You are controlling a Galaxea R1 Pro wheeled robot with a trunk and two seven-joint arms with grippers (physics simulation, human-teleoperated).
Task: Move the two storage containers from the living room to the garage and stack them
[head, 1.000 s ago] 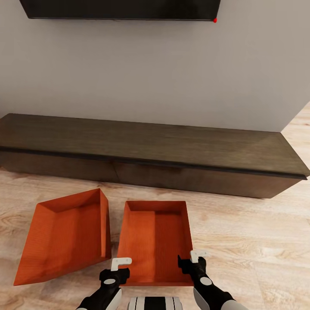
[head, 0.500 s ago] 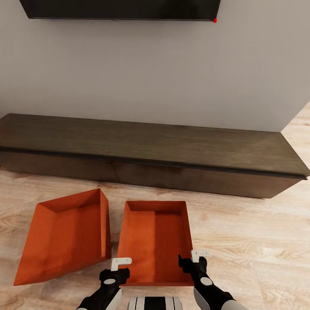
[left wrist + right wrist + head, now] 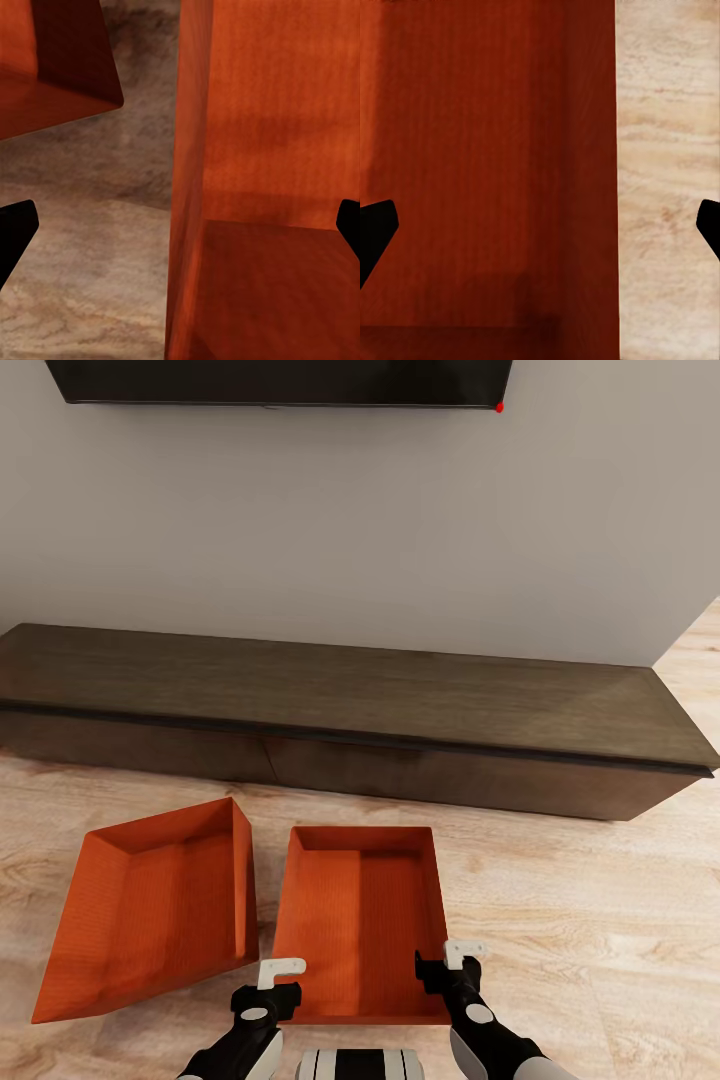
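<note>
We are looking down at two orange-red bins on the light wood floor [image 3: 600,920] before the long dark bench [image 3: 350,710]: the right bin [image 3: 360,920] is lying straight ahead, the left bin [image 3: 150,910] just beside it and turned at an angle. Our left gripper [image 3: 275,978] is hanging with fingers spread wide astride the right bin's near left wall, gripping nothing. Our right gripper [image 3: 447,960] is straddling its near right wall likewise, wide open and holding nothing.
</note>
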